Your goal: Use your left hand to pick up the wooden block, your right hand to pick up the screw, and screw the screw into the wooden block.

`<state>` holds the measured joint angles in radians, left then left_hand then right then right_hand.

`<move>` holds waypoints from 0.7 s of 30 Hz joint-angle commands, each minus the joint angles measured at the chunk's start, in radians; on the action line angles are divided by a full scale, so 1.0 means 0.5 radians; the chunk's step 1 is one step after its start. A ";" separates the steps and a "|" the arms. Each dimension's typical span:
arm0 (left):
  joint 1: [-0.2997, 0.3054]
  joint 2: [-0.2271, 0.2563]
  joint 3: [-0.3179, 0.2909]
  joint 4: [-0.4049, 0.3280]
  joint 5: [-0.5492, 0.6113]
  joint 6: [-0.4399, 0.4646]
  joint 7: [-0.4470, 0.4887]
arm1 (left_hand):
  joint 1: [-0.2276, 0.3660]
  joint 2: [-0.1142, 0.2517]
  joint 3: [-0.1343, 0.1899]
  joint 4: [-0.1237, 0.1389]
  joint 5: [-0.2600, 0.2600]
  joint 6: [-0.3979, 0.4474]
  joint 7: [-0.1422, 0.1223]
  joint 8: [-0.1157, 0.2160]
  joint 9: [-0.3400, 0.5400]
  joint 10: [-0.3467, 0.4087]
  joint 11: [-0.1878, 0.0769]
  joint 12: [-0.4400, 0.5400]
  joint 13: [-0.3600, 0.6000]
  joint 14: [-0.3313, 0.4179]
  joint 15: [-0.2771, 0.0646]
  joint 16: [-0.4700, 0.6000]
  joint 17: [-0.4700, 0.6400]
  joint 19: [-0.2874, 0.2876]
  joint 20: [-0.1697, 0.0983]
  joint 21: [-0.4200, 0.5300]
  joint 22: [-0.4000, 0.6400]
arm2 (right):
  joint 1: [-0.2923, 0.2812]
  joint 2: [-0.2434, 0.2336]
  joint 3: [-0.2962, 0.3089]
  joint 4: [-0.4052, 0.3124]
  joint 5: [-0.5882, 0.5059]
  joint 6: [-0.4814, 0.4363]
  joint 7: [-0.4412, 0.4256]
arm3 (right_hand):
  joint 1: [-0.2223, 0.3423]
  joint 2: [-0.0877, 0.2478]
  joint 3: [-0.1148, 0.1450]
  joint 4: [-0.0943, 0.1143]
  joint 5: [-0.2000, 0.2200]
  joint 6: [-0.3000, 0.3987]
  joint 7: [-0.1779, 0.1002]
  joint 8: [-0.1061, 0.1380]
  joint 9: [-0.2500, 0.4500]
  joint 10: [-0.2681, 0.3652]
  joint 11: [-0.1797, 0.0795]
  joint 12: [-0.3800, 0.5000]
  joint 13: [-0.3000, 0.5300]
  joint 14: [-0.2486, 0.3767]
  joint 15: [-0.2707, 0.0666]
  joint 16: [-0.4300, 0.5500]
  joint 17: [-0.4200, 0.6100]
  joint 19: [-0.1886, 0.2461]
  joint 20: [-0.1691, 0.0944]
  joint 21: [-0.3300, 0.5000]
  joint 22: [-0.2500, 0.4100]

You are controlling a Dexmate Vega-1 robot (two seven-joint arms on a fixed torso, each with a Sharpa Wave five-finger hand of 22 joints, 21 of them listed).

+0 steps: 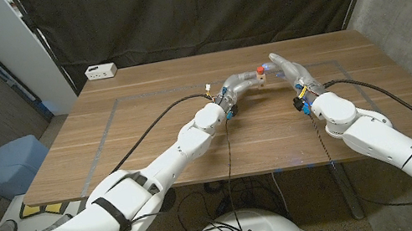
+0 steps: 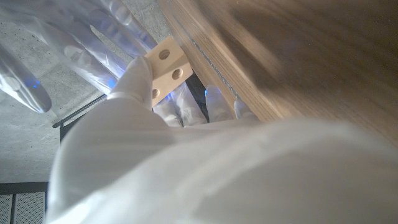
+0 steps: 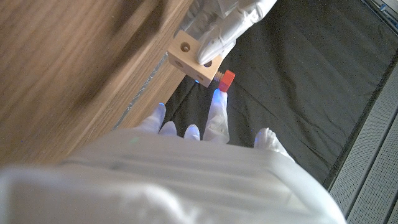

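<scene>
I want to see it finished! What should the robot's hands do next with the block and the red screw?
Probably turn again: the red-headed screw sits partly inside the pale wooden block held by the left hand, and a right hand finger touches it.

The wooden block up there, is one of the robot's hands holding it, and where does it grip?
The left hand holds the wooden block by its sides. The red-headed screw sticks out of it; the right hand has a fingertip at the screw's head.
</scene>
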<state>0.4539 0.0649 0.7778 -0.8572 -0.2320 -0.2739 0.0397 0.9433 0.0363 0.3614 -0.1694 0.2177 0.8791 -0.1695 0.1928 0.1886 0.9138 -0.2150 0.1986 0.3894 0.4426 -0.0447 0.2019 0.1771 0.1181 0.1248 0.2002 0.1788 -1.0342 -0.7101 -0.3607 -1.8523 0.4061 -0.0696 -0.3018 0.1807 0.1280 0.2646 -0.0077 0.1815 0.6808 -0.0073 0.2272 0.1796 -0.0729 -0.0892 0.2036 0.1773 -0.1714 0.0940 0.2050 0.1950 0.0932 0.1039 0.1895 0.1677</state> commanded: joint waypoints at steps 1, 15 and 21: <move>-0.018 -0.027 0.003 0.053 -0.005 -0.017 -0.005 | -0.015 0.071 0.033 0.024 0.014 0.040 0.028 0.010 0.009 0.022 0.001 0.024 0.047 0.011 -0.108 0.001 0.006 -0.007 0.011 0.012 0.010 | -0.013 -0.009 0.010 -0.006 0.010 -0.003 -0.004 | 0.014 0.014 0.016 -0.002 0.005 0.018 0.003 -0.001 0.007 0.018 -0.005 0.005 0.003 -0.001 -0.021 0.012 0.006 0.006 0.005 0.016 0.003; -0.034 -0.052 0.009 0.096 -0.005 -0.023 -0.008 | -0.016 0.073 0.033 0.025 0.014 0.040 0.028 0.010 0.009 0.022 0.001 0.025 0.047 0.012 -0.107 0.001 0.006 -0.007 0.011 0.012 0.010 | -0.036 -0.032 0.021 -0.040 -0.006 -0.007 -0.018 | 0.018 0.013 0.028 -0.008 0.003 0.062 0.001 0.001 0.007 0.047 -0.018 0.006 0.003 0.018 -0.028 0.015 0.005 0.023 0.007 0.017 0.003; -0.036 -0.054 0.012 0.098 -0.003 -0.020 -0.009 | -0.015 0.073 0.033 0.024 0.014 0.040 0.028 0.010 0.009 0.025 0.001 0.026 0.048 0.011 -0.107 0.001 0.006 -0.006 0.010 0.012 0.010 | -0.055 -0.049 0.026 -0.075 -0.019 -0.025 -0.031 | 0.018 0.012 0.033 -0.010 0.003 0.088 -0.005 0.003 0.008 0.065 -0.020 0.007 0.003 0.025 -0.030 0.015 0.004 0.027 0.008 0.016 0.003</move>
<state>0.4402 0.0432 0.7807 -0.8166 -0.2350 -0.2841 0.0373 0.9433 0.0363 0.3614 -0.1693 0.2187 0.8773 -0.1676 0.1929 0.1880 0.9149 -0.2139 0.1986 0.3893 0.4426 -0.0447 0.2019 0.1767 0.1181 0.1249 0.2002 0.1788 -1.0476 -0.7223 -0.3531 -1.8664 0.4053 -0.0726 -0.3086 0.1846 0.1320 0.2716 -0.0147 0.1815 0.7114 -0.0090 0.2272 0.1795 -0.0490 -0.0974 0.2036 0.1773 -0.1609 0.0836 0.2050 0.1952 0.1004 0.1036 0.1894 0.1677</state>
